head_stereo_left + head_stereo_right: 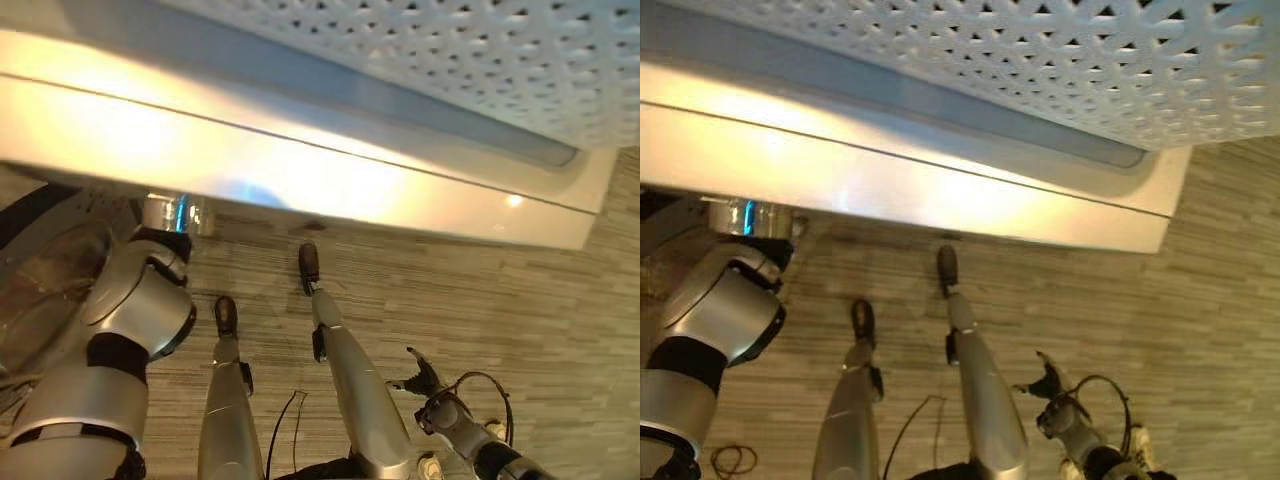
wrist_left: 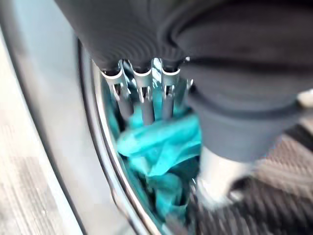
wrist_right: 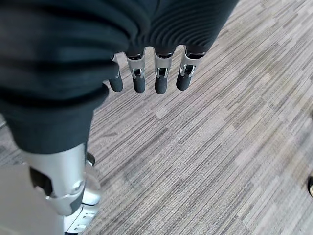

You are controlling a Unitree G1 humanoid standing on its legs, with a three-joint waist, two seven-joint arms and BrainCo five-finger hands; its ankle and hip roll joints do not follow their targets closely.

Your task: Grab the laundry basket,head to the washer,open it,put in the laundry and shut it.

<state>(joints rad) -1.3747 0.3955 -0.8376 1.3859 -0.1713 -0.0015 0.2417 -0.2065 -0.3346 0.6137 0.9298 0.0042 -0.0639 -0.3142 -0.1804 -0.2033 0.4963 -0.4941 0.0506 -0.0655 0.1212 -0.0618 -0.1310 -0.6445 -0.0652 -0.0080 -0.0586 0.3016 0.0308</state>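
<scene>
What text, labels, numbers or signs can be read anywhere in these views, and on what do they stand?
None can be read.
White washer: its face carries no legible print or number.
White perforated laundry basket: a hole pattern, no label.
Teal laundry at the drum rim by the left hand: no visible tag.
Right hand over the striped grey carpet: no markings to read.

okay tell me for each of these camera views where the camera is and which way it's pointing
Left eye view: on the head, looking down past the white perforated laundry basket and washer top to the striped carpet.
Right eye view: the same scene, slightly offset.
Left wrist view: along the left hand into the washer opening at teal laundry.
Right wrist view: along the right hand, down at carpet.
Carpet shows in the eye and right wrist views.
</scene>
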